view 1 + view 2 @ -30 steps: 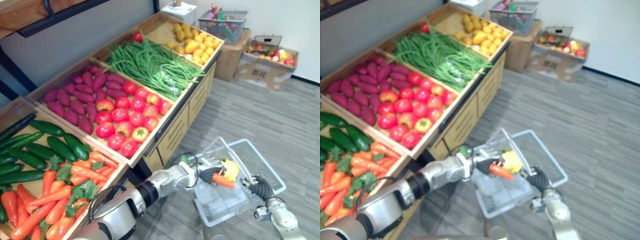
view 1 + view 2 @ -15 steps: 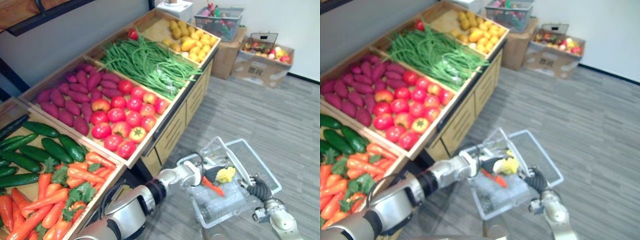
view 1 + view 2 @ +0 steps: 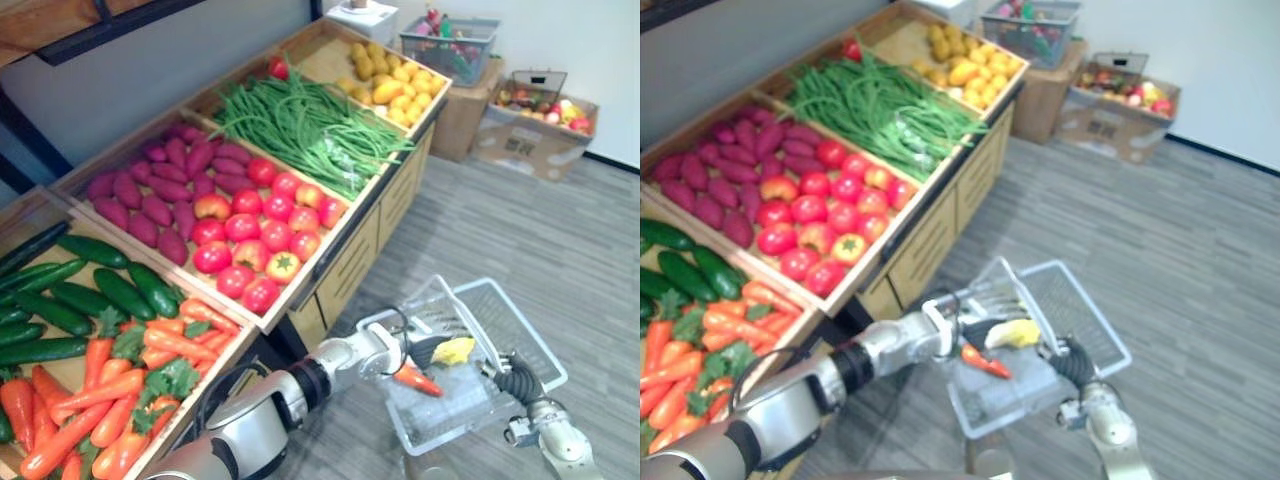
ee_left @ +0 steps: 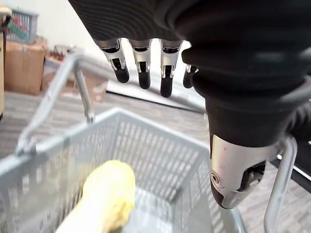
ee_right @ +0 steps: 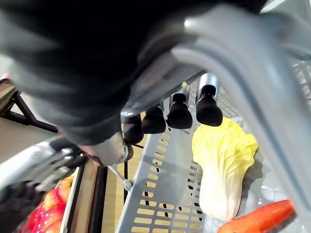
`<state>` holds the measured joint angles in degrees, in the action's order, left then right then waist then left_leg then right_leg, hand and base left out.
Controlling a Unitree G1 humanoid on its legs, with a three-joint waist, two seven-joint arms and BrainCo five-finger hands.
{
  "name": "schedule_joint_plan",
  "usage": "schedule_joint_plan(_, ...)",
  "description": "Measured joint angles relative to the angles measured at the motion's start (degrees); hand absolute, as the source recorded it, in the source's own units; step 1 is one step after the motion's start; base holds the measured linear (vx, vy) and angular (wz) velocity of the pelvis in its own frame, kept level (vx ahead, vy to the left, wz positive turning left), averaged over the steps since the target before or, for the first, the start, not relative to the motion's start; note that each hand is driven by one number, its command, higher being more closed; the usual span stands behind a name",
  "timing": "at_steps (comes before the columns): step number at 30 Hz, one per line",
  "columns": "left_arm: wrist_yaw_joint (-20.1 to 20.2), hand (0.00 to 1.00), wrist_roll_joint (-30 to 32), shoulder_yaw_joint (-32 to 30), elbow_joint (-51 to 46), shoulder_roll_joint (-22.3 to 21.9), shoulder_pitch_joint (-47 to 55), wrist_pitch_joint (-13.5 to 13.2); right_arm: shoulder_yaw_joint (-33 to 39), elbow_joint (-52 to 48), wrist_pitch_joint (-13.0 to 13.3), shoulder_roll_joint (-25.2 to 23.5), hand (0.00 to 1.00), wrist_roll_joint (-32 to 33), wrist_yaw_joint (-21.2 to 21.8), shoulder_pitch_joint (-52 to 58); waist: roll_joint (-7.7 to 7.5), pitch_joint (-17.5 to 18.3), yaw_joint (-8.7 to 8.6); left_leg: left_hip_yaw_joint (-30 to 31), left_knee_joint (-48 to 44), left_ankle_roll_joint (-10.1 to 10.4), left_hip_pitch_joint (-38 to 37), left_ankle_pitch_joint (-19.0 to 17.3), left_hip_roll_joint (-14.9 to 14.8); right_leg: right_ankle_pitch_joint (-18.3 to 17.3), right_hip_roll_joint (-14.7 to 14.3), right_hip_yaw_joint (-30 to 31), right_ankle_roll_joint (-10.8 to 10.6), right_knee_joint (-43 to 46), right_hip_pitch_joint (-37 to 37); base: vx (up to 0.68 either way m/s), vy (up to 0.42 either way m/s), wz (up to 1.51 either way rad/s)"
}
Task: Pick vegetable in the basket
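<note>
Orange carrot (image 3: 415, 379) dropped into grey plastic basket (image 3: 508, 316), left robot hand (image 3: 424, 347) hung open-fingered above, right robot hand (image 5: 180, 115) clasped the handle (image 5: 243, 82).

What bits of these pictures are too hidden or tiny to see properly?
- Carrot in the basket: right wrist view, part of it cut off by the picture's edge.
- Cabbage: left wrist view, blurred, one end cut off by the edge.
- Far grey crate: left eye view, its contents are too small to name.

Carrot (image 5: 253, 221) cut off by frame edge. Napa cabbage (image 4: 104, 194) blurred, likewise cropped. Far cardboard box (image 3: 528, 147): contents too small to identify.
</note>
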<state>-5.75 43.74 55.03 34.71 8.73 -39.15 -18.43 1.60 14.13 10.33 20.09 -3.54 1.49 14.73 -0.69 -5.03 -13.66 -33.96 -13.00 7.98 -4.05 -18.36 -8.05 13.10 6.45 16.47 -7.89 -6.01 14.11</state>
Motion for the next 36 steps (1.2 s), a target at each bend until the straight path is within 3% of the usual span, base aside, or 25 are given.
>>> schedule_joint_plan(6,-0.8,0.0,-1.0,-12.5,-26.0,10.3,4.3,-0.7,7.3,10.6,-0.1,-3.7,1.0,-1.1,-3.0,0.0,0.0,0.1,3.51,6.7,-0.1,-1.1,1.5,1.0,0.4,-0.8,2.1,-6.0,-0.8,0.0,-3.0,-0.04,-0.057,0.54)
schedule_joint_plan(8,-0.9,0.0,-3.0,-18.1,-34.7,14.4,10.6,-1.6,9.0,13.7,-0.1,-4.5,1.0,-1.2,-3.9,0.0,-0.03,0.2,4.16,8.8,0.0,-1.3,2.0,1.4,0.5,-1.1,2.6,-8.2,-0.8,0.0,-3.8,-0.02,-0.052,0.58)
schedule_joint_plan(11,-3.2,0.0,-5.4,-32.4,-49.3,19.2,28.2,-2.3,12.0,20.6,-0.3,-5.7,1.0,-3.3,-5.5,-0.1,-0.55,0.8,6.73,11.8,0.0,-1.3,3.0,2.1,0.7,-1.2,3.1,-11.3,-0.8,0.0,-4.6,-0.01,-0.044,0.41)
schedule_joint_plan(15,-5.4,0.0,-7.6,-41.5,-55.2,17.8,41.7,-2.3,13.7,26.9,-0.4,-6.2,1.0,-3.4,-6.5,-0.9,-0.84,1.1,8.73,15.2,0.3,-1.7,3.5,2.8,1.1,-1.4,3.8,-14.9,-0.5,0.0,-6.3,-0.01,-0.036,0.48)
schedule_joint_plan(18,-5.8,0.0,-8.9,-45.4,-56.8,12.5,51.2,-2.5,16.0,32.4,-0.5,-7.9,1.0,-3.4,-7.7,-1.8,-1.71,1.8,10.27,18.2,0.9,-1.9,4.1,3.5,1.8,-2.5,4.9,-17.9,-0.4,0.0,-7.6,-0.03,-0.034,0.49)
schedule_joint_plan(21,-8.6,0.0,-10.0,-50.1,-52.4,4.7,57.3,-2.8,17.5,36.6,-0.5,-8.1,1.0,-3.3,-8.8,-2.3,-1.28,3.1,11.49,20.5,0.9,-2.2,4.8,4.0,2.0,-2.9,5.2,-20.4,0.2,0.0,-8.5,-0.02,-0.032,0.42)
schedule_joint_plan(23,-11.7,0.0,-14.3,-55.3,-43.7,-1.2,59.4,-2.3,18.9,39.2,-0.5,-8.2,1.0,-3.2,-9.9,-2.3,-0.81,4.0,12.34,22.4,1.9,-2.2,5.2,4.9,2.3,-3.1,5.6,-22.4,0.5,0.0,-8.9,-0.01,-0.037,0.42)
schedule_joint_plan(25,-13.0,0.0,-17.8,-59.2,-36.3,-4.2,60.6,-1.4,19.5,40.8,-0.5,-8.3,1.0,-3.2,-10.6,-2.3,-0.64,4.2,12.41,23.9,2.3,-2.2,5.4,5.4,2.3,-3.5,5.6,-24.0,0.9,0.0,-9.5,-0.01,-0.037,0.36)
schedule_joint_plan(30,-17.8,0.0,-18.9,-64.8,-14.4,-5.3,60.7,-0.6,20.2,41.9,-0.6,-10.3,1.0,-2.7,-12.5,-2.3,-0.98,4.8,12.74,26.1,5.0,-1.8,4.6,7.4,2.3,-3.8,5.6,-26.4,0.5,-0.1,-10.6,-0.02,-0.051,0.25)
schedule_joint_plan(31,-18.9,0.0,-19.0,-66.9,-8.3,-5.9,60.0,0.4,20.4,42.8,-0.5,-10.7,1.0,-2.6,-13.0,-2.4,-0.47,5.3,12.73,26.6,5.5,-1.8,4.5,7.8,2.3,-3.9,5.6,-27.0,0.6,-0.1,-10.9,-0.02,-0.051,0.19)
schedule_joint_plan(33,-20.2,0.0,-21.2,-71.2,-1.2,-7.0,59.3,1.5,20.5,43.4,-0.4,-11.3,1.0,-2.6,-13.7,-2.1,-1.25,5.0,12.84,26.8,6.5,-1.7,3.6,8.3,2.3,-4.3,5.6,-27.3,0.6,-0.1,-11.5,-0.01,-0.037,0.1)
schedule_joint_plan(36,-23.9,0.0,-25.9,-81.9,11.9,-7.6,57.2,5.4,21.8,45.3,-0.3,-12.2,1.0,-2.6,-15.1,-2.5,-1.12,5.9,12.9,26.8,8.0,-1.3,2.8,8.6,2.3,-4.5,5.5,-27.5,0.5,-0.4,-11.5,-0.01,-0.025,0.0)
